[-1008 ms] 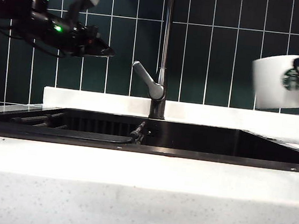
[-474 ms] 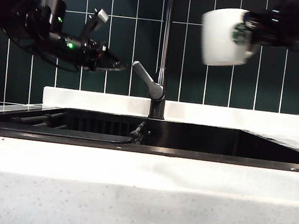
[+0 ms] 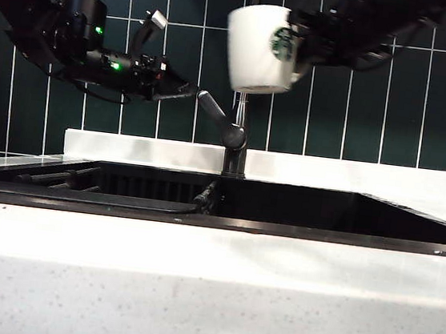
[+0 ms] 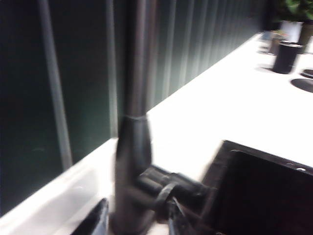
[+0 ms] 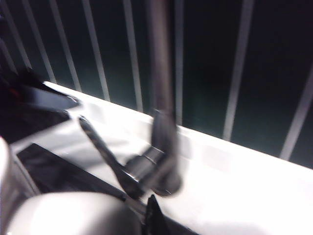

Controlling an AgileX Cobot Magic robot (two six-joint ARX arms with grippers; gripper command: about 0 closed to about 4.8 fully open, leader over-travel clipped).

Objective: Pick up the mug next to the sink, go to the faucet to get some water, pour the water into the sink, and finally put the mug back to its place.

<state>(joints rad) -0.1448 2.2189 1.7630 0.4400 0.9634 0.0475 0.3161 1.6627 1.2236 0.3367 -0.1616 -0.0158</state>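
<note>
The white mug [image 3: 259,50] with its green logo hangs upright in the air in front of the faucet [image 3: 239,129] pipe, above the lever. My right gripper [image 3: 308,43] is shut on the mug's handle side. In the right wrist view the mug [image 5: 63,215] fills the near corner beside one dark finger [image 5: 152,216]. My left gripper [image 3: 185,91] is level, its tips just short of the lever handle [image 3: 215,115]. Its fingers [image 4: 100,218] stand open, with the blurred faucet [image 4: 133,147] base seen between them. The black sink [image 3: 299,204] lies below.
Dark green tiles form the back wall behind a white counter ledge [image 3: 128,150]. A dark rack [image 3: 60,177] lies in the sink's left part. Along the counter, a black cup [image 4: 286,56] and a plant stand far off.
My right arm has carried the mug from the right edge leftwards and up to the faucet pipe. My left gripper has moved right, close to the lever tip.
</note>
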